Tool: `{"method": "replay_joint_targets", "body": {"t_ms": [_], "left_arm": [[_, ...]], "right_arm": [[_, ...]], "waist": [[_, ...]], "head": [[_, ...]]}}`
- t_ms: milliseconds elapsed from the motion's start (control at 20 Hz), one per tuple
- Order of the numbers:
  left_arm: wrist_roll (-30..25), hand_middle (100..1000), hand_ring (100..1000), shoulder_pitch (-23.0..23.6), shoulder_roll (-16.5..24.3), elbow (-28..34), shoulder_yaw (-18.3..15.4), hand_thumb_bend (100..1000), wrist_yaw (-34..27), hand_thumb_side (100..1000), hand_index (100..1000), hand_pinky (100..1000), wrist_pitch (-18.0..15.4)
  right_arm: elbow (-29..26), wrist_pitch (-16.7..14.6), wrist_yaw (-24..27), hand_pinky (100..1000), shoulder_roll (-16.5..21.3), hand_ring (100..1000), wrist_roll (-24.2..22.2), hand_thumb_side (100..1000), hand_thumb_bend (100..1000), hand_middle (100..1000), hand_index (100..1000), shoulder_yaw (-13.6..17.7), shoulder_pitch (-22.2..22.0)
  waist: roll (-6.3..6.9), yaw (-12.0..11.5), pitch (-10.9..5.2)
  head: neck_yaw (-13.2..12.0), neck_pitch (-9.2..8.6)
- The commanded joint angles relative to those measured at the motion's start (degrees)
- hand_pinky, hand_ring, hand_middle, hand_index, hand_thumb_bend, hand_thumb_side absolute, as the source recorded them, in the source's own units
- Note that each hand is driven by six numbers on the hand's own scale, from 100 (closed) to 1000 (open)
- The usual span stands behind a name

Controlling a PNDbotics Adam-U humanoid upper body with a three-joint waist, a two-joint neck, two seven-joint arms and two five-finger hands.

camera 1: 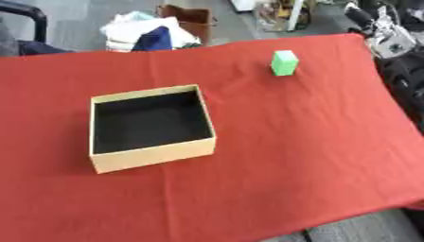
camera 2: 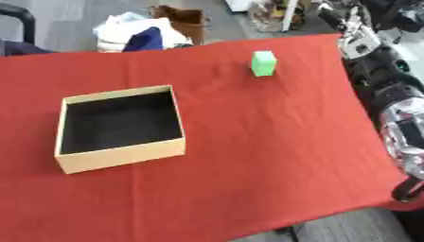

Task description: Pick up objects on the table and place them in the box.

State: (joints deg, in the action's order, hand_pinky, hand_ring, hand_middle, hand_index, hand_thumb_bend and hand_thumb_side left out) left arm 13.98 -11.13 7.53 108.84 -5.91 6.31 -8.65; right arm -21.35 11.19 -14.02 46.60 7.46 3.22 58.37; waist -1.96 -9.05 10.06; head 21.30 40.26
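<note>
Object to move: one small green block [camera 1: 284,62], standing upright on the red cloth of the bench [camera 1: 290,156], toward the far right. It sits well apart from the box [camera 1: 152,155], which lies left of centre, nearer to me, open side up. The box has tan card walls and a dark interior, and nothing is visible inside it.

My right arm shows along the right edge in the right eye view, black and silver segments running down beside the bench. I can make out my right hand itself near the top right of both views, its fingers spread open. My left hand is in neither view.

Handling estimate, from appearance only: the block looks like a rigid cuboid with flat faces and square edges, slightly taller than wide. Probably light, foam or plastic, not fragile. The faces look smooth, so some slip is possible. It stands free on cloth and could tip or skid if nudged from one side.

Planned hold: thumb on one upright side face, fingers on the opposite face, at about mid-height, approaching from above and from the right. Close both sides together so the block is not pushed over.

Box walls look thin; release low over the middle of the opening.
</note>
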Motion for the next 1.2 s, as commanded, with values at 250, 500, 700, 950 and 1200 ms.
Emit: {"method": "replay_joint_targets", "body": {"t_ms": [250, 500, 700, 950, 1200], "left_arm": [[-0.2, 632, 815, -0.7, 0.9, 0.7, 0.0, 100, 0.0, 124, 710, 638, -0.1], [-0.2, 631, 815, -0.7, 0.8, 0.8, 0.0, 100, -0.1, 123, 710, 638, 0.0], [-0.2, 631, 815, -0.7, 0.8, 0.7, 0.0, 100, -0.1, 123, 710, 637, 0.0], [-0.3, 631, 816, -0.6, 0.7, 0.7, 0.0, 100, -0.1, 122, 710, 637, 0.0], [-0.3, 632, 816, -0.6, 0.7, 0.7, 0.0, 100, -0.1, 121, 710, 637, 0.0]], "right_arm": [[-2.6, 2.7, -11.4, 740, 0.9, 805, -10.4, 595, 100, 921, 1000, -0.3, 0.3], [-3.8, 3.3, -17.4, 767, 0.5, 833, -16.9, 500, 100, 956, 1000, -0.3, 0.2], [-5.2, 3.1, -20.7, 775, 0.2, 841, -18.9, 425, 100, 972, 1000, 0.0, 0.2], [-6.8, 2.3, -24.8, 795, -0.4, 870, -21.6, 309, 100, 992, 1000, -0.5, 0.0], [-8.9, 1.2, -29.6, 810, -1.1, 888, -25.5, 172, 100, 1000, 1000, -1.3, 0.0]], "waist": [[0.12, 0.1, -0.72], [0.3, 0.2, -0.58], [0.46, 0.2, -0.52], [0.53, 0.3, -0.5], [0.53, 0.4, -0.52]], "head": [[0.2, -0.26], [0.3, -0.23], [0.5, -0.14], [0.5, 0.01], [0.5, 0.26]]}}
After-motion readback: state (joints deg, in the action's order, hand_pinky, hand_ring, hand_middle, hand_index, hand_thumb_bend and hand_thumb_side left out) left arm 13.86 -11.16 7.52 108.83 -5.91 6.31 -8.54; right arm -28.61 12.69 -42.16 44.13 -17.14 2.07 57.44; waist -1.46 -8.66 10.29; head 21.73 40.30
